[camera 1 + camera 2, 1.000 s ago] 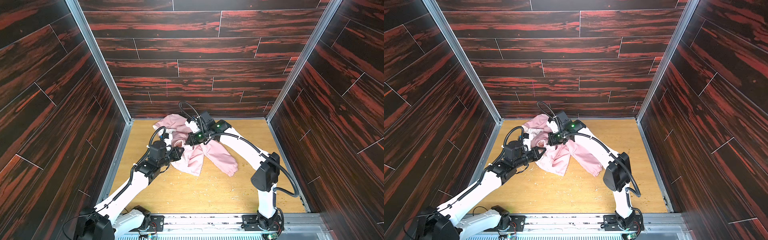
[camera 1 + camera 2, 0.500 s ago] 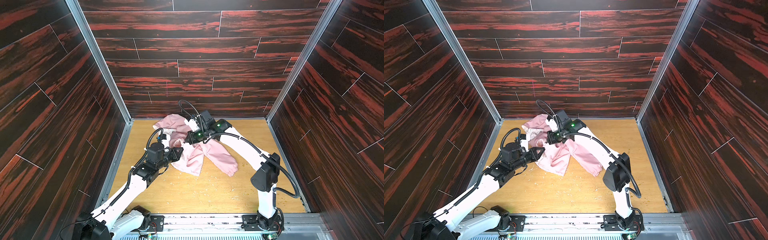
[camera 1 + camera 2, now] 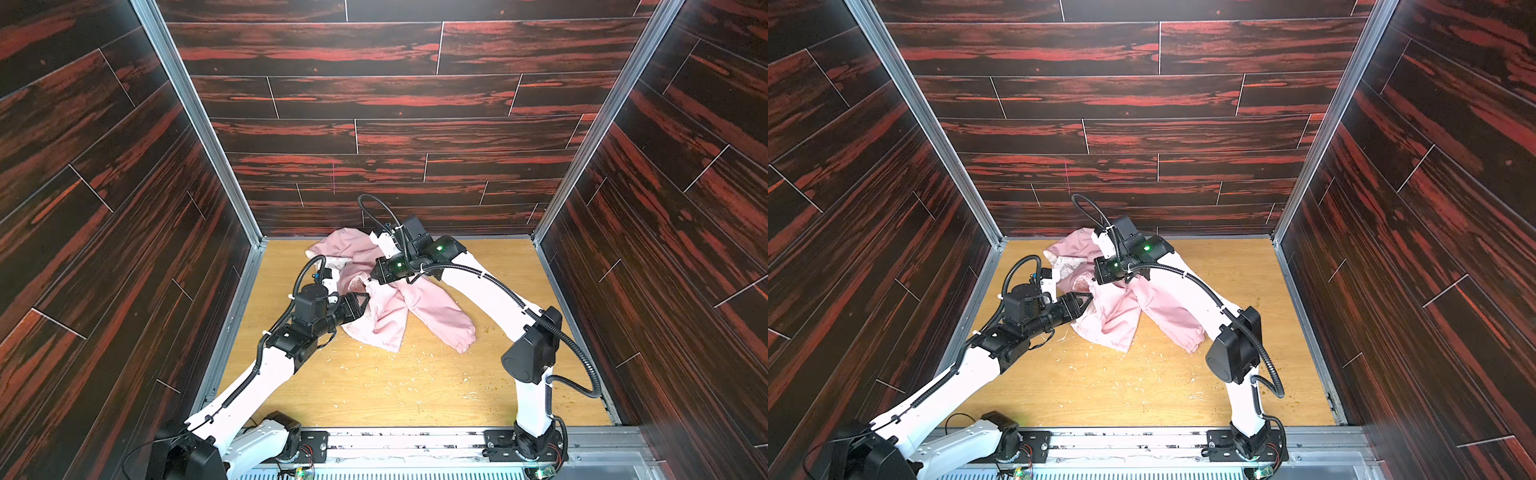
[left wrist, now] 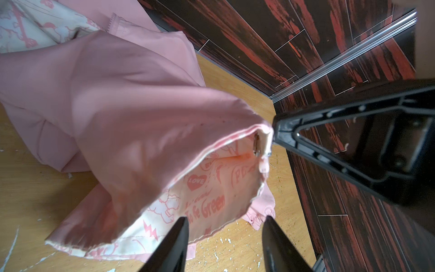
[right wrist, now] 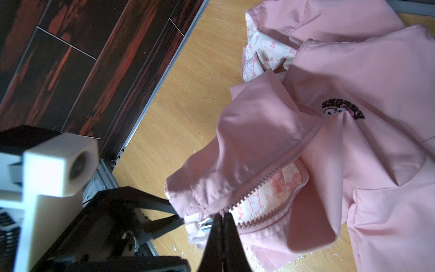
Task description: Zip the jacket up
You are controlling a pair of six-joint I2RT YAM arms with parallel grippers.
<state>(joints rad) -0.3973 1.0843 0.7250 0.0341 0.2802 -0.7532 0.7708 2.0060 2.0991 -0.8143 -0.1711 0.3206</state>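
Jacket [image 3: 395, 307] lies crumpled at the back of the desk [image 3: 374, 386], its zip gaping. Right pincer [image 5: 221, 220] pinches its hem by the slider [image 5: 204, 225]. Left pincer [image 4: 225, 219] is open and empty. Zipping looks barely begun.

"SNOOPY" on jacket [image 5: 376, 153] logo [image 5: 342, 113], "LOVE" on lining [image 4: 211, 195]

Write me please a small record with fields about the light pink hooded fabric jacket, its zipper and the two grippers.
surface: light wooden tabletop
garment: light pink hooded fabric jacket, crumpled, hem corner lifted
zipper: pink zipper teeth unjoined; printed lining shows between
slider: small metal slider at the hem corner
right gripper: shut on the jacket's hem corner, at the slider
left gripper: open, near that corner, gripping nothing
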